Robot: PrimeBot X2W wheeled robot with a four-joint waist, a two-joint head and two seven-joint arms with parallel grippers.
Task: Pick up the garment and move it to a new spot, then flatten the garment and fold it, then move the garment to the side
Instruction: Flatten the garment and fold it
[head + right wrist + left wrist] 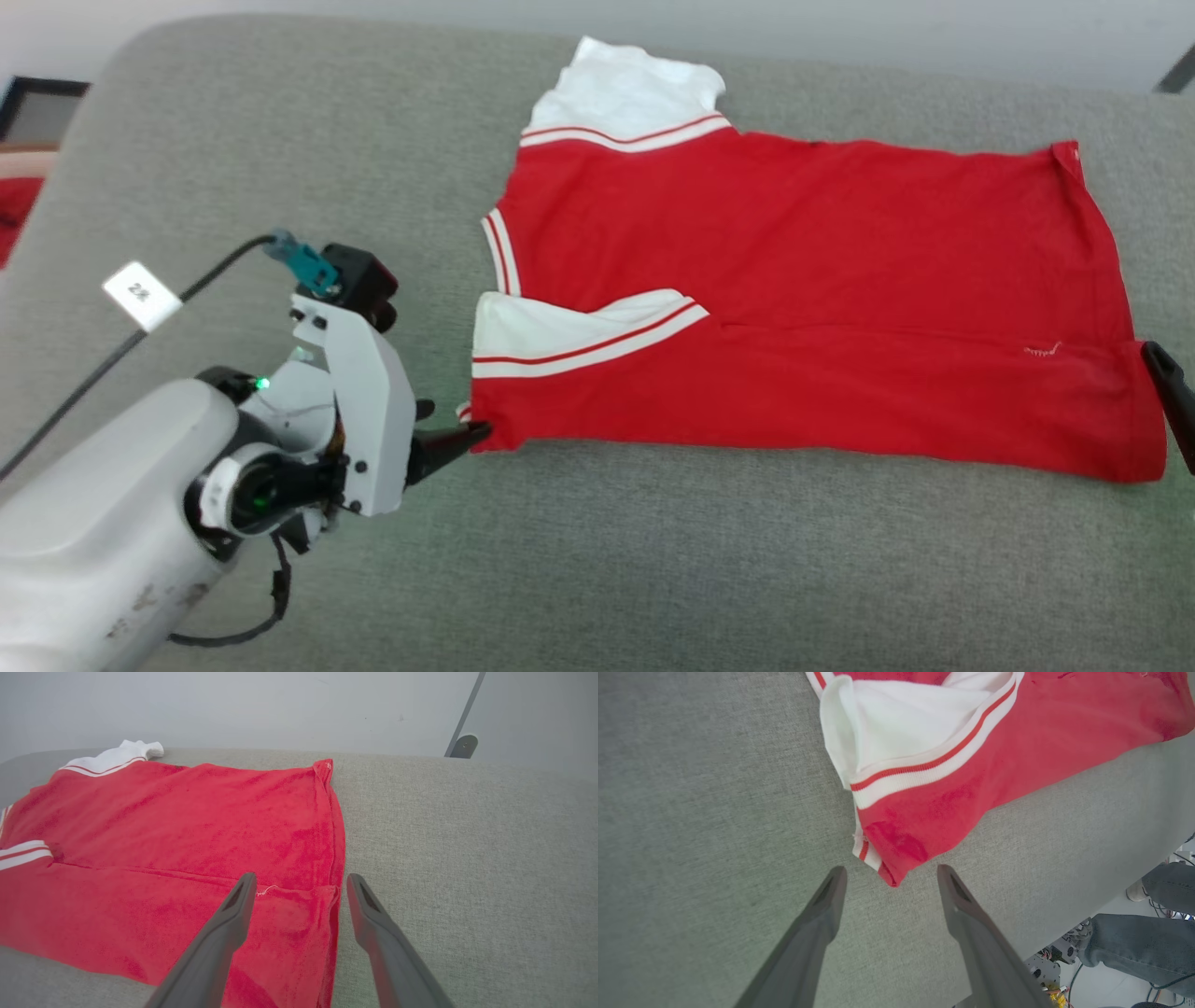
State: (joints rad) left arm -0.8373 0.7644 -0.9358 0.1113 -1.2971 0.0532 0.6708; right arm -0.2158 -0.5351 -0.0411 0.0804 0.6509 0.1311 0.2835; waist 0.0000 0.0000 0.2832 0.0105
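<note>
The garment (803,289), a red jersey with white striped-trim sleeves, lies on the grey cushioned surface (597,560) with its near long side folded over the body. My left gripper (448,434) is open at the jersey's near left corner (892,877); that corner lies just ahead of the spread fingers, free of them. My right gripper (301,882) is open over the near right corner (322,900) of the garment, one finger above the cloth and one off its edge. In the head view only a dark fingertip (1172,383) shows at the right edge.
A pale wall (280,709) rises behind the surface. A person's legs in jeans (1148,942) and cables on the floor (1055,970) show past the surface's edge in the left wrist view. A red item (14,215) lies at the far left.
</note>
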